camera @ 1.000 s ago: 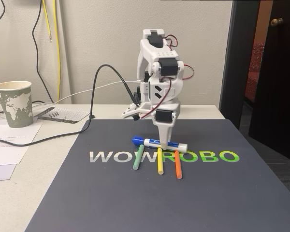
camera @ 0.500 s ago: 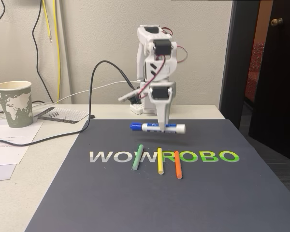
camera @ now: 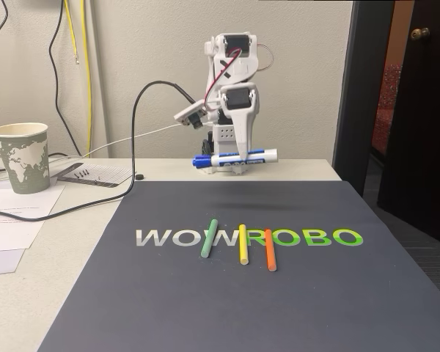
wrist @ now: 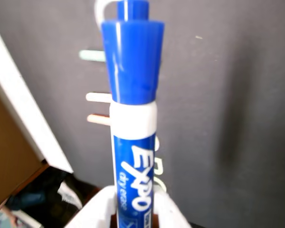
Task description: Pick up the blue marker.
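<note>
Fixed view: the blue marker (camera: 235,157) is seen pinched in the claw (camera: 240,160) and held nearly level in the air above the far edge of the dark mat (camera: 315,293), with its blue cap toward the left of the view and its white end toward the right. The claw is pressed together on the barrel near its middle. On the mat, 3 thin sticks are laid side by side across the printed lettering: a green stick (camera: 208,238), a yellow stick (camera: 242,244) and an orange stick (camera: 269,250), well below the marker. A paper cup (camera: 20,157) is stood near the left edge of the surface (camera: 29,293), beside some papers (camera: 7,220).

Wrist view: the marker (wrist: 133,118) is shown lengthwise, cap up, gripped at its lower part by the white claw (wrist: 133,216).
</note>
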